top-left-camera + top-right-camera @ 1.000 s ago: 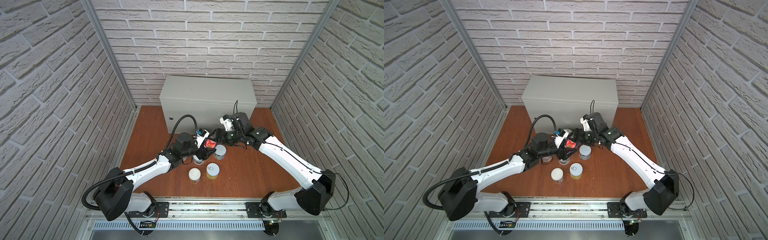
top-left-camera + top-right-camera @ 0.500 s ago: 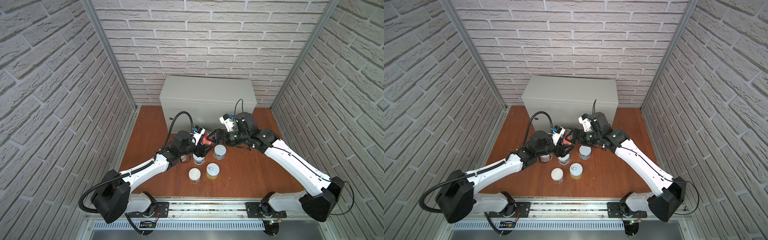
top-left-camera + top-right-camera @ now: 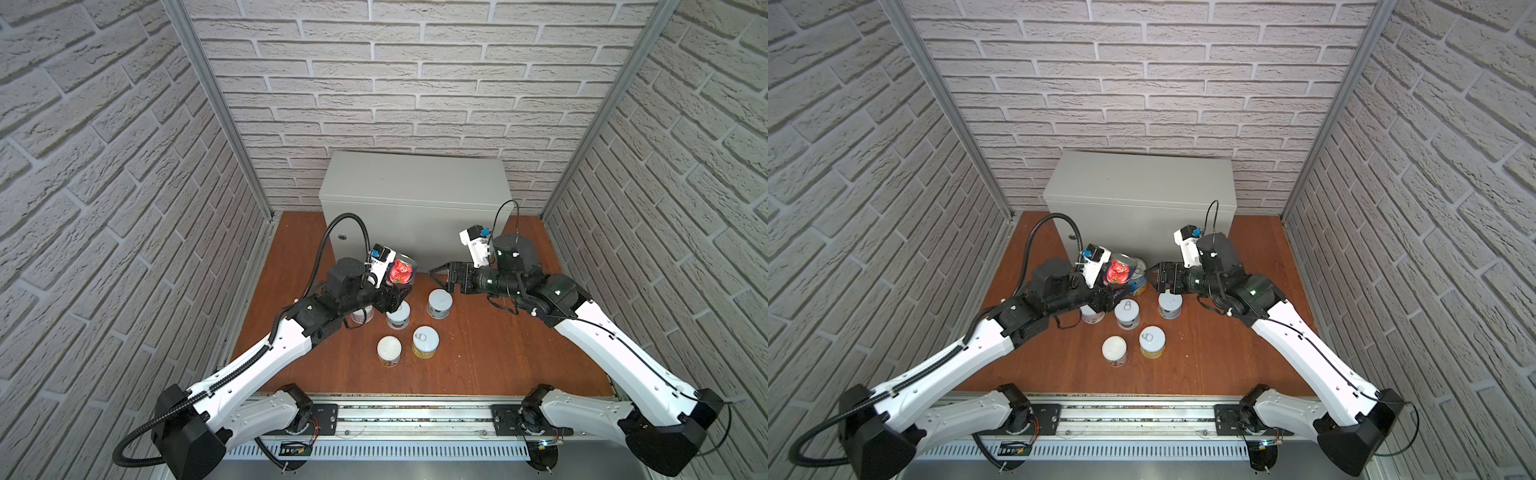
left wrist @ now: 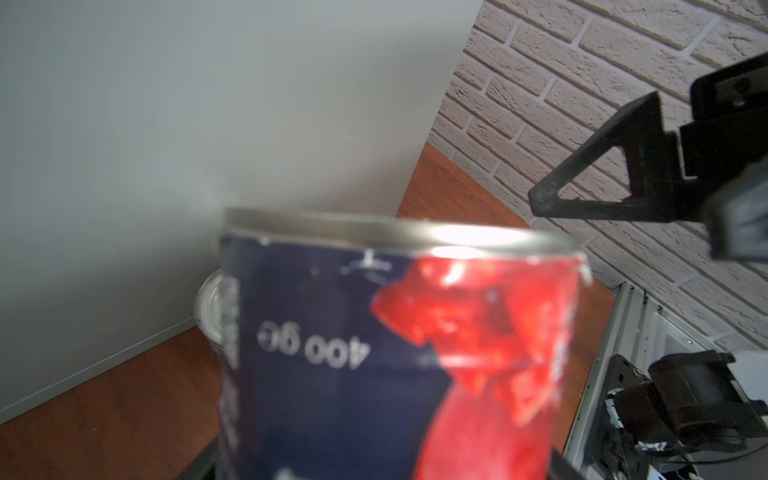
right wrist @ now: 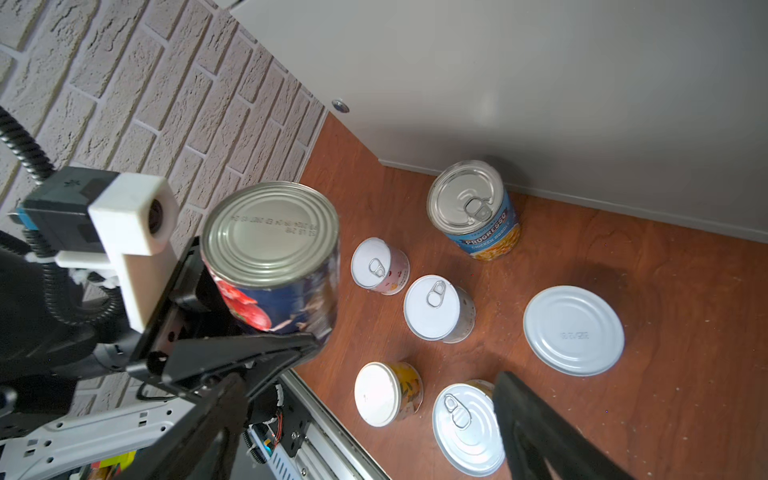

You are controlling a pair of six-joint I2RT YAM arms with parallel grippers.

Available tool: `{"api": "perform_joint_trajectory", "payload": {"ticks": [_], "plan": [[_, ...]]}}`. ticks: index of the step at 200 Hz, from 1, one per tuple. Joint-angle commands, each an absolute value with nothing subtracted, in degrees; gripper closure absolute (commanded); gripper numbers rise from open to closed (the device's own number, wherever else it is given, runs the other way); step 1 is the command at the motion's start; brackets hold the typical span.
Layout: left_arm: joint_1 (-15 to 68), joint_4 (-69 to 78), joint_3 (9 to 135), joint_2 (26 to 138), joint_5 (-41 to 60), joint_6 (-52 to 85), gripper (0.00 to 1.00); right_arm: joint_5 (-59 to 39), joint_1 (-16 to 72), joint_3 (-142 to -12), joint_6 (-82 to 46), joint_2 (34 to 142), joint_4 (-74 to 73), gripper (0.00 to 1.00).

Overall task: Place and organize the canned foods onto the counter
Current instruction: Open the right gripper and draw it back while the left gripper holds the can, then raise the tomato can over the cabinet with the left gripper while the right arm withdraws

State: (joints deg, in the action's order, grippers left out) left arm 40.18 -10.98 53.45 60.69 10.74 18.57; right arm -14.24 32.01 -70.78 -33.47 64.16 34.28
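A second ago both grippers met at the tomato can. Now the right gripper (image 3: 438, 279) has let go and drawn back toward the floor's right edge. Its jaws are spread wide with nothing between them, and a clear gap separates it from the can. The left gripper (image 3: 397, 291) alone pinches the tomato can (image 3: 401, 269) by its sides. It holds the can tilted and clear of the floor (image 3: 478, 357), a little further left than before and close to the front wall of the counter (image 3: 415, 183). The other cans have not moved. The Progresso can (image 5: 478, 216) stands upright just beside the foot of the counter, and the five short cans (image 3: 389, 351) stand clustered near the middle of the floor.
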Motion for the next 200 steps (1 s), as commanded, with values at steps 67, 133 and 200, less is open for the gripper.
{"api": "perform_joint_trajectory", "payload": {"ticks": [67, 133, 200], "plan": [[38.51, -9.23, 77.58, 63.13, 6.76, 10.25, 0.72, -10.62, 32.26, -62.62, -30.73, 56.29, 25.98, 0.06], [32.3, -5.67, 93.34, 73.69, 7.72, 5.52, 0.73, -11.23, 32.26, -60.89, -28.71, 52.1, 27.35, 0.05], [20.98, -1.97, 106.81, 86.6, 12.87, 5.93, 0.72, -10.84, 32.16, -60.92, -27.99, 49.37, 30.24, 0.05]]}}
